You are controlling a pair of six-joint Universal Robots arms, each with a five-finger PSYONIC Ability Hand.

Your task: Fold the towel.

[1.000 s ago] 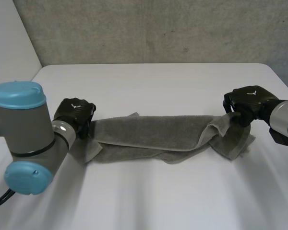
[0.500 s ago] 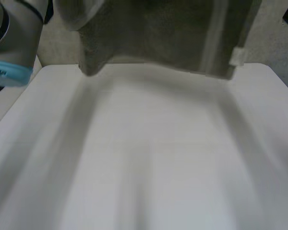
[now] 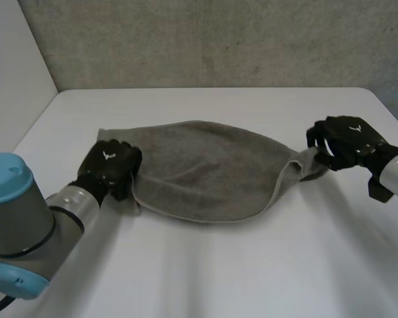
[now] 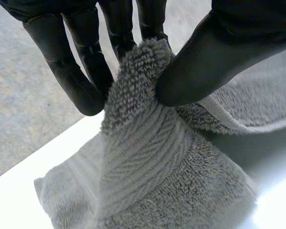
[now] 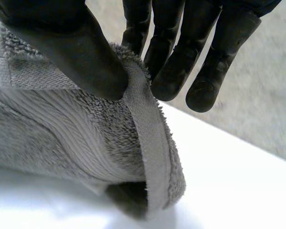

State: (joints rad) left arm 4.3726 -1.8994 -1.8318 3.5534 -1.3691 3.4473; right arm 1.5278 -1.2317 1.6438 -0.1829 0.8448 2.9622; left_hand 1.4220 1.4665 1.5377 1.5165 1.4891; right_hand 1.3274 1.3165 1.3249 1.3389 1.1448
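A grey towel [image 3: 205,169] lies spread across the middle of the white table [image 3: 205,278], its near edge curving towards me. My left hand [image 3: 109,165] is at the towel's left end, pinching a bunch of the towel [image 4: 143,119] between thumb [image 4: 205,62] and fingers [image 4: 86,71]. My right hand [image 3: 345,140] holds the towel's right end a little above the table. There the thumb [image 5: 71,52] presses the hemmed edge of the towel [image 5: 148,133] against the fingers [image 5: 176,67].
A grey concrete wall [image 3: 219,40] stands behind the table's far edge. My left arm [image 3: 20,232] reaches in along the table's near left. Bare table surface stretches in front of the towel and behind it.
One second ago the towel lay bunched in a narrow strip between my hands. Half a second ago it hung high near the camera. Now it lies wider and flatter, both hands still holding its ends.
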